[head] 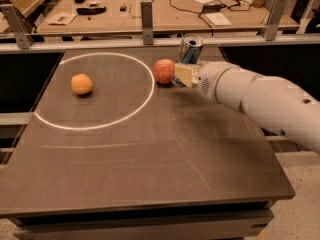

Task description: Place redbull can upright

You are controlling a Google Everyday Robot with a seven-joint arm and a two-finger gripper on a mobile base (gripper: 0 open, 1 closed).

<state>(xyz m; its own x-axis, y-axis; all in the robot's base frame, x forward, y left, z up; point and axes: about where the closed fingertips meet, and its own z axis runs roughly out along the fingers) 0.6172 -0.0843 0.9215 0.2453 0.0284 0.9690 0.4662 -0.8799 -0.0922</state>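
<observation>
Dark table point(150, 179) with a white circle point(95, 129), white robot arm point(260, 101) reaching in from the right, gripper point(180, 73) in the upper middle of the frame, fingers point(185, 75) clamped on the lower part of the redbull can point(190, 49), can tilted, just right of a red fruit point(163, 71), orange point(81, 83) inside the circle

You get no readable text here: nothing legible even on the redbull can point(190, 49) right by the gripper point(181, 75).

Dim, warm overhead light; a soft shadow lies on the dark surface point(150, 179) beneath the gripper point(180, 74), mid-back, clasping the glinting redbull can point(190, 48).
</observation>
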